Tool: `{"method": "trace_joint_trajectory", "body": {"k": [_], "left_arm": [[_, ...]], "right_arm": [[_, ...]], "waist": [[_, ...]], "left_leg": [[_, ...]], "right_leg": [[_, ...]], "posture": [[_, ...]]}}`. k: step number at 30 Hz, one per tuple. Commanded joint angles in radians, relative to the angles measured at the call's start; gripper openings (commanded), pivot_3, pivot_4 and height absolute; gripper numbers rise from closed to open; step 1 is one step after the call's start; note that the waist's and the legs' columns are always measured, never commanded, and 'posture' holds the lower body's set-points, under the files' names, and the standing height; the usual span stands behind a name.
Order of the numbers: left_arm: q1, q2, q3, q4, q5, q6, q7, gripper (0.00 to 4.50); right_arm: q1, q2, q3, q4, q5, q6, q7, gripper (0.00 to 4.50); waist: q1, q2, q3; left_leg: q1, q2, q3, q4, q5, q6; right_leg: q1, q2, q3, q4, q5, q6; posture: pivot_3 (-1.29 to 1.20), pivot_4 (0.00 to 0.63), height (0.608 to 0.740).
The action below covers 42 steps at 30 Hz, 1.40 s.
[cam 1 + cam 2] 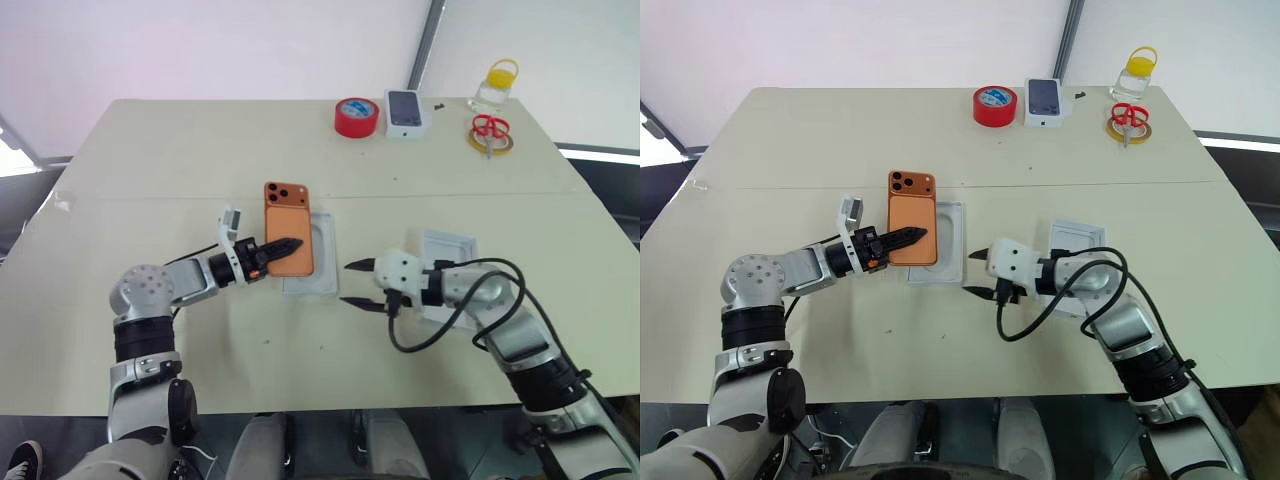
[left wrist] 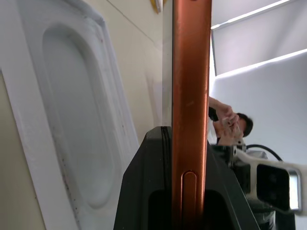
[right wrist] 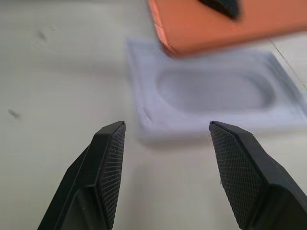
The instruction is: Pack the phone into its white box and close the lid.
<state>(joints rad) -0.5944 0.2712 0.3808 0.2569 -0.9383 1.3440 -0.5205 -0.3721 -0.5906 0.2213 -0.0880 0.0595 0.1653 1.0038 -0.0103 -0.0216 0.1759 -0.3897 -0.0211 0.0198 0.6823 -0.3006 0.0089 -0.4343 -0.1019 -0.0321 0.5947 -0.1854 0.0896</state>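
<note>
My left gripper (image 1: 290,245) is shut on the orange phone (image 1: 287,222) and holds it flat, back up, just above the table. The phone's long edge (image 2: 192,86) runs between the fingers in the left wrist view. It overlaps the left part of a flat white insert (image 1: 320,262) with an oval recess. A little right of the insert, my right gripper (image 1: 346,283) is open and points at it, with nothing between the fingers (image 3: 109,158). Behind my right wrist lies a shallow all-white tray, the lid (image 1: 447,247), partly covered by the arm. The white box is at the table's far edge.
At the table's far edge are a red tape roll (image 1: 356,117), a dark-screened phone box (image 1: 405,112), red scissors (image 1: 488,128) on a yellow ring, and a clear jar with a yellow handle (image 1: 497,85). A person (image 2: 230,122) shows in the left wrist view.
</note>
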Motion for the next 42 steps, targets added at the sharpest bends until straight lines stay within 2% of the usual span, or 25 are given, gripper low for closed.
{"method": "trace_joint_trajectory", "body": {"k": [1, 3, 4, 5, 10, 14, 19, 23, 33, 36, 42], "left_arm": [[-0.018, -0.008, 0.000, 0.007, -0.018, 0.012, -0.004, 0.00], [-0.027, -0.018, 0.018, 0.023, -0.028, 0.031, 0.017, 0.98], [-0.030, -0.017, 0.012, 0.023, -0.024, 0.044, 0.021, 1.21], [-0.031, -0.016, 0.009, 0.020, -0.023, 0.051, 0.021, 1.66], [-0.071, -0.008, 0.024, 0.050, -0.013, 0.072, 0.054, 4.15], [-0.097, 0.013, 0.007, 0.024, -0.015, 0.109, 0.062, 4.15], [-0.092, 0.071, -0.094, -0.062, -0.002, 0.140, 0.021, 4.15], [-0.103, 0.078, -0.103, -0.061, 0.021, 0.136, 0.036, 4.15], [-0.119, 0.100, -0.217, -0.079, 0.110, 0.131, 0.048, 4.15], [-0.129, 0.106, -0.212, -0.091, 0.128, 0.141, 0.069, 4.15], [-0.112, 0.146, -0.254, -0.133, 0.161, 0.160, 0.066, 4.15]], "right_arm": [[-0.029, -0.010, -0.024, 0.029, -0.007, -0.048, -0.018, 2.90], [-0.031, -0.008, -0.016, 0.036, -0.014, -0.060, -0.025, 2.95], [-0.028, -0.006, -0.011, 0.036, -0.018, -0.067, -0.027, 2.95], [-0.026, -0.004, -0.007, 0.035, -0.020, -0.071, -0.029, 2.95], [-0.024, 0.011, 0.004, 0.031, -0.022, -0.071, -0.040, 2.95], [-0.030, 0.020, 0.007, 0.043, -0.029, -0.082, -0.048, 2.95], [-0.041, 0.031, 0.011, 0.064, -0.042, -0.100, -0.056, 2.95], [-0.049, 0.038, 0.017, 0.076, -0.051, -0.111, -0.062, 2.95], [-0.048, 0.048, 0.034, 0.083, -0.055, -0.121, -0.066, 2.95], [-0.049, 0.050, 0.035, 0.084, -0.056, -0.122, -0.067, 2.95], [-0.051, 0.053, 0.038, 0.092, -0.059, -0.128, -0.068, 2.95]], "waist": [[0.000, 0.000, 0.000], [-0.001, 0.000, 0.000], [-0.001, 0.000, 0.000], [-0.002, 0.000, 0.000], [0.001, 0.000, 0.000], [-0.001, 0.000, 0.000], [-0.002, 0.000, 0.000], [0.000, 0.000, 0.000], [0.001, 0.000, 0.000], [-0.001, 0.000, 0.000], [-0.004, 0.000, 0.000]], "left_leg": [[0.000, 0.000, 0.000, 0.000, 0.000, 0.000], [0.000, 0.000, 0.000, 0.000, 0.000, 0.000], [0.000, 0.000, 0.000, 0.000, 0.000, 0.000], [0.000, 0.000, 0.000, 0.000, 0.000, 0.000], [0.000, 0.000, 0.000, 0.000, 0.000, 0.000], [0.001, 0.000, -0.001, 0.000, 0.000, 0.000], [0.001, 0.001, 0.000, 0.000, 0.000, 0.000], [0.001, 0.001, -0.001, 0.000, 0.000, 0.000], [0.001, 0.000, -0.001, 0.000, 0.001, -0.001], [0.001, 0.000, -0.001, 0.000, 0.001, -0.001], [0.002, 0.001, -0.001, 0.000, 0.001, -0.001]], "right_leg": [[0.000, 0.000, 0.000, 0.000, 0.000, 0.000], [0.000, 0.000, 0.000, 0.000, 0.000, 0.000], [0.000, 0.000, 0.000, 0.000, 0.000, 0.000], [0.000, 0.000, 0.000, 0.000, 0.000, 0.000], [0.000, 0.001, 0.000, 0.000, 0.000, 0.000], [0.001, 0.001, 0.000, 0.000, 0.000, 0.000], [0.001, 0.001, 0.000, 0.001, 0.000, 0.000], [0.001, 0.001, 0.000, 0.001, 0.000, 0.000], [0.001, 0.001, 0.000, 0.001, 0.000, 0.000], [0.002, 0.001, 0.000, 0.000, 0.000, 0.000], [0.002, 0.001, 0.000, 0.001, 0.000, 0.000]], "posture": [[0.00, 0.150, 0.740], [0.00, 0.150, 0.740], [0.00, 0.150, 0.740], [0.00, 0.150, 0.740], [0.00, 0.150, 0.740], [0.00, 0.150, 0.740], [0.00, 0.150, 0.740], [0.00, 0.150, 0.740], [0.00, 0.150, 0.740], [0.00, 0.150, 0.740], [0.00, 0.150, 0.740]]}}
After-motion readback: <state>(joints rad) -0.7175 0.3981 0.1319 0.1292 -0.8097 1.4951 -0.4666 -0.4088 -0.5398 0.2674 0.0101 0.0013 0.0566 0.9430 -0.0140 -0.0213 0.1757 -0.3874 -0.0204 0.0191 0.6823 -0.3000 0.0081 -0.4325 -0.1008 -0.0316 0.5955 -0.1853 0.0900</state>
